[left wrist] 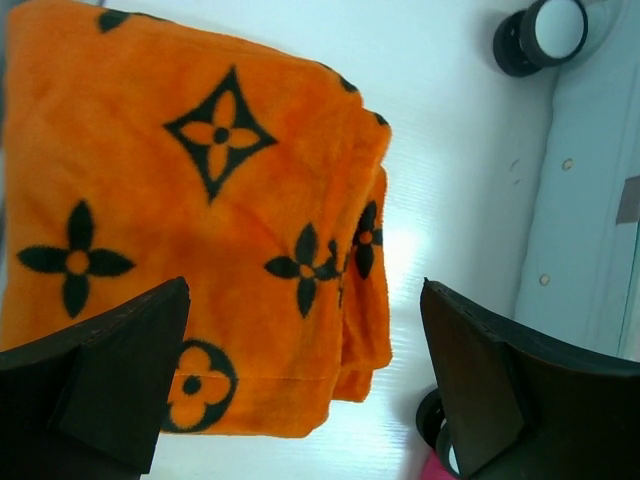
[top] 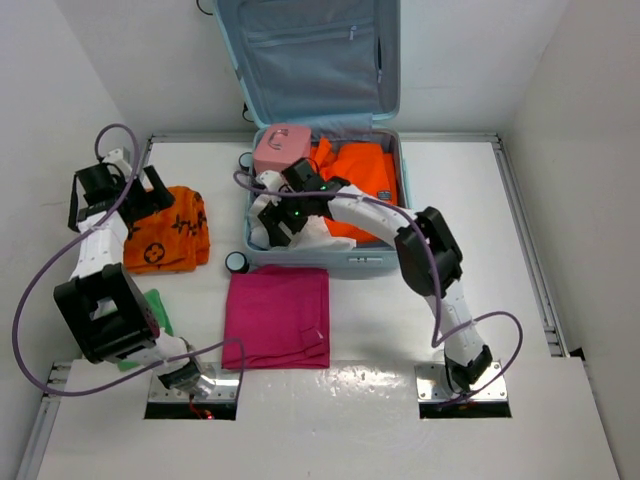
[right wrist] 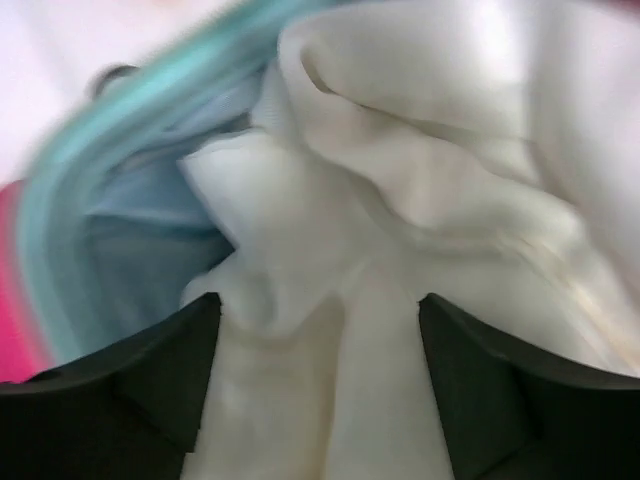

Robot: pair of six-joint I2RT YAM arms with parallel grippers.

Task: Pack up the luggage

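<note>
Right gripper (right wrist: 318,325) spread over white cloth (right wrist: 430,160), luggage's (top: 330,262) near-left corner; from above, the arm half-hides the cloth.
Left gripper (left wrist: 303,300) spread above orange blanket (left wrist: 150,180), cropped, near tabletop's (top: 460,210) left edge.

White table (top: 420,330) bearing open aqua luggage (top: 345,263), orange patterned blanket (top: 165,235), magenta cloth (top: 278,315), perhaps a green cloth (top: 160,312).

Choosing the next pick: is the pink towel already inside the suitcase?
No, the pink towel lies folded on the table just in front of the suitcase, outside its wall.
</note>
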